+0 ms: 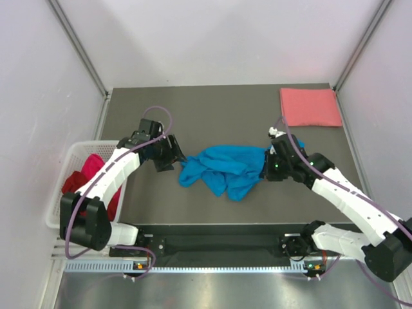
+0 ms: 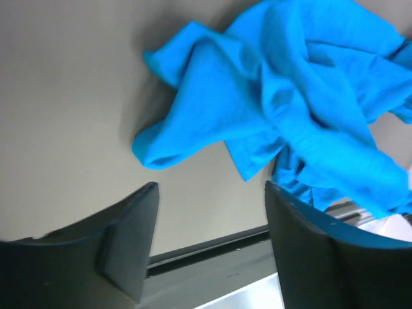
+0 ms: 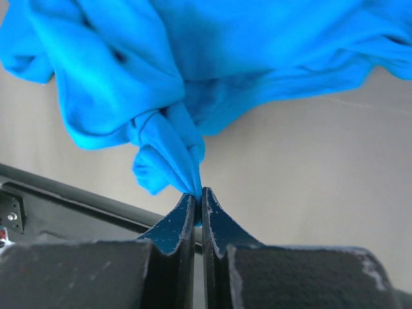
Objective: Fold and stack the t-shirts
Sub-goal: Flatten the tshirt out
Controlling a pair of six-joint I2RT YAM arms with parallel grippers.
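Observation:
A crumpled bright blue t-shirt (image 1: 225, 168) lies in the middle of the dark table. My right gripper (image 1: 265, 168) is at its right edge, shut on a pinch of the blue cloth (image 3: 174, 161) that rises between the fingertips of that gripper (image 3: 199, 192). My left gripper (image 1: 172, 156) stands open just left of the shirt, nothing between its fingers (image 2: 132, 225); the blue t-shirt (image 2: 290, 109) lies beyond them. A folded salmon pink t-shirt (image 1: 310, 107) lies flat at the back right corner. Dark red and magenta t-shirts (image 1: 87, 175) sit bunched in the basket.
The white lattice basket (image 1: 72, 158) stands on the table at its left edge, beside the left arm. The black rail of the arm bases (image 1: 219, 246) runs along the near edge. White walls close in the table on the left, right and back.

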